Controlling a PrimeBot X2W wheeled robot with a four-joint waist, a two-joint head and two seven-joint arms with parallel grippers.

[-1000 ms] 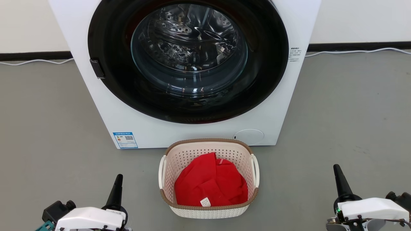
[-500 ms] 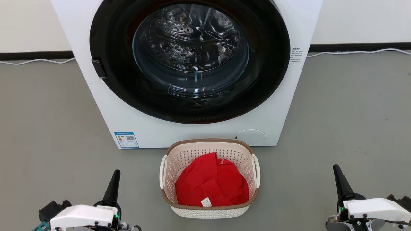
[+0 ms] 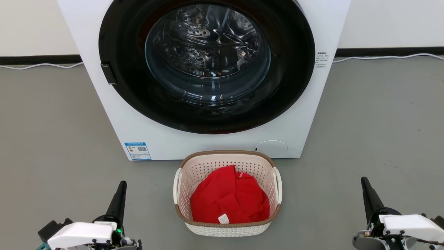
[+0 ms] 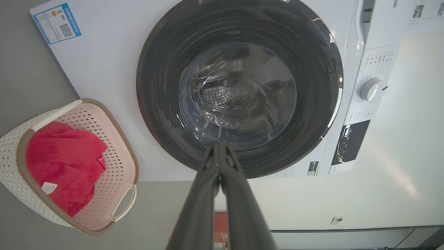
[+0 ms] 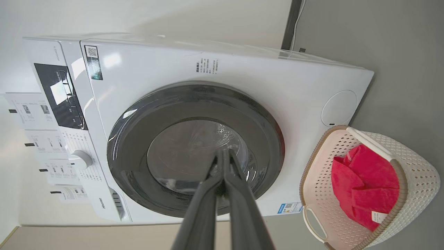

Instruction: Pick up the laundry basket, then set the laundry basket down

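On the floor at six o'clock of the washing machine: laundry basket, stiff perforated plastic, likely light with one red cloth inside, best lifted by its loop handles at nine and three; left gripper and right gripper pressed together, empty.
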